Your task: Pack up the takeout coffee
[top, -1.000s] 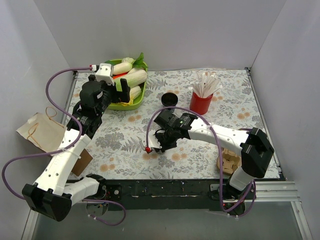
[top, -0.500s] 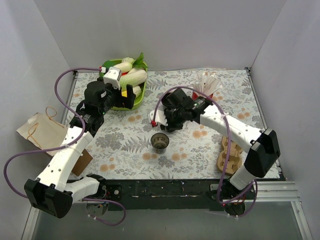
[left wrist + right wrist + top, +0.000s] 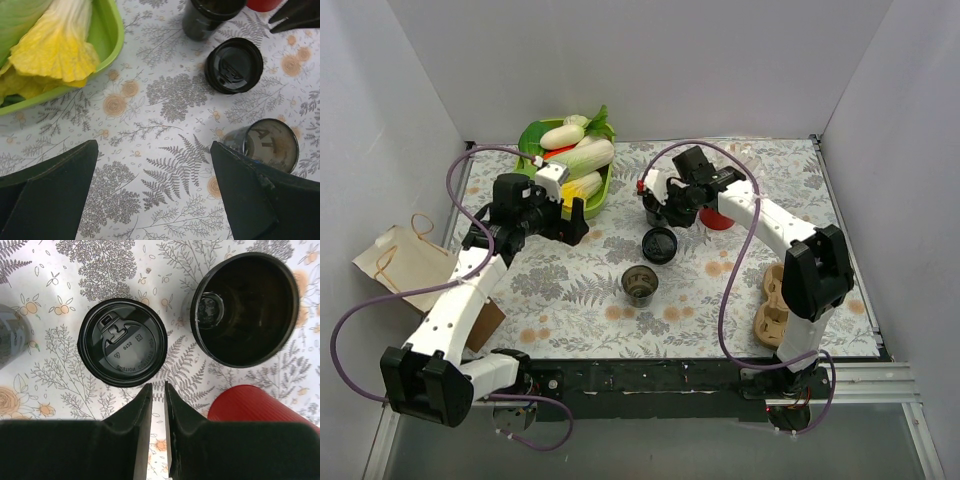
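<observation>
with your right gripper (image 3: 158,386) narrow-jawed and empty, the lid (image 3: 122,342) just ahead-left of the jaws and the uncapped takeout coffee (image 3: 245,307) ahead-right, a careless drop could skid the lid or tip the coffee; your left gripper (image 3: 154,145) stands wide, holding nothing.

The counter (image 3: 570,305) is covered by a pale cloth (image 3: 165,130) printed with grey ferns and orange flowers. It is enclosed at the back and both sides by plain white walls (image 3: 720,70). Its near edge is bounded by a black rail (image 3: 650,378). The scene is lit evenly, and only soft shadows are cast.
</observation>
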